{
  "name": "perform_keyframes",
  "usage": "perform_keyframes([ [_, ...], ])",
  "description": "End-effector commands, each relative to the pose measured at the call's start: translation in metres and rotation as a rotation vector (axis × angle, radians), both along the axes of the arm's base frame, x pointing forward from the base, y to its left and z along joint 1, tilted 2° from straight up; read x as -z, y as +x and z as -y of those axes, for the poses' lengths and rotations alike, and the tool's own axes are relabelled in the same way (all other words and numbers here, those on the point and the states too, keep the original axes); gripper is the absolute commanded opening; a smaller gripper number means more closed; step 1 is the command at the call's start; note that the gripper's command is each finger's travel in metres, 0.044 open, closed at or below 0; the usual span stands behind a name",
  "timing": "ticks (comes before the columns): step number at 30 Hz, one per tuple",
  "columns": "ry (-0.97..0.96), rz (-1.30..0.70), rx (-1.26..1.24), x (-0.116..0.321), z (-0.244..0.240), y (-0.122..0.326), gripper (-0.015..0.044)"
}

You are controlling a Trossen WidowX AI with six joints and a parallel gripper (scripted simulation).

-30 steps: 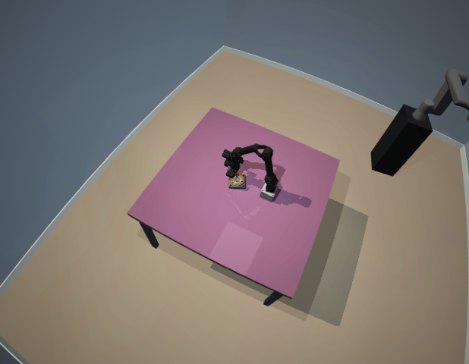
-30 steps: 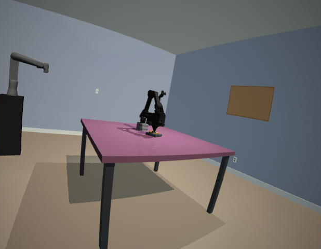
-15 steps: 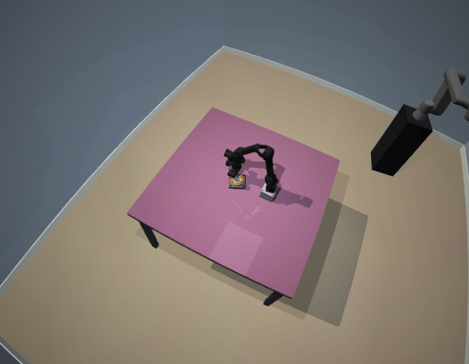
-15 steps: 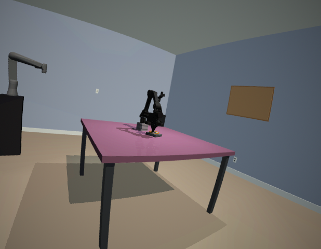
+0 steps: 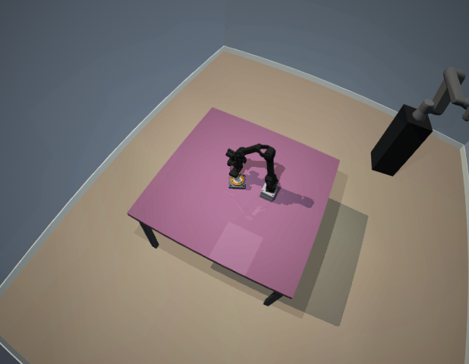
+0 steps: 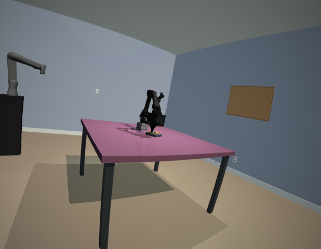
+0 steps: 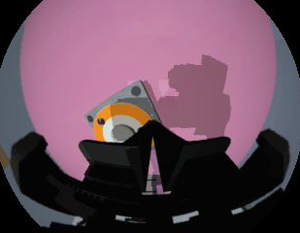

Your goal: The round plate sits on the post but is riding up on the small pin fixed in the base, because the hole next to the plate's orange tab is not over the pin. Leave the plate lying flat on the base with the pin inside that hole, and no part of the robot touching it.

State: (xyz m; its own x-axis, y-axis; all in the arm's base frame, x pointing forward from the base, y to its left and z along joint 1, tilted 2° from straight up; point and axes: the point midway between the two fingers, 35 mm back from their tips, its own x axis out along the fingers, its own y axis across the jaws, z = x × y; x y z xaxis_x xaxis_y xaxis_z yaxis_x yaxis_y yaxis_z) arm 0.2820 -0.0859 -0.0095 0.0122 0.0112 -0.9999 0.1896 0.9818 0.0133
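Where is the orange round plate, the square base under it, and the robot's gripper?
Round plate (image 7: 110, 118), wrist view, on its orange ring.
Base (image 7: 136, 91), wrist view, on its far grey corner.
Gripper (image 7: 151, 131), wrist view, at the shut fingertips.
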Motion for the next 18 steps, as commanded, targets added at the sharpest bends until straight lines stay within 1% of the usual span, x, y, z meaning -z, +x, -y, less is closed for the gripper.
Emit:
perform_keyframes([
  [1,0.0,-0.016,-0.003,0.0024,0.0001,-0.0081,0.0],
  [18,0.0,-0.016,-0.003,0.0022,0.001,-0.0175,0.0],
])
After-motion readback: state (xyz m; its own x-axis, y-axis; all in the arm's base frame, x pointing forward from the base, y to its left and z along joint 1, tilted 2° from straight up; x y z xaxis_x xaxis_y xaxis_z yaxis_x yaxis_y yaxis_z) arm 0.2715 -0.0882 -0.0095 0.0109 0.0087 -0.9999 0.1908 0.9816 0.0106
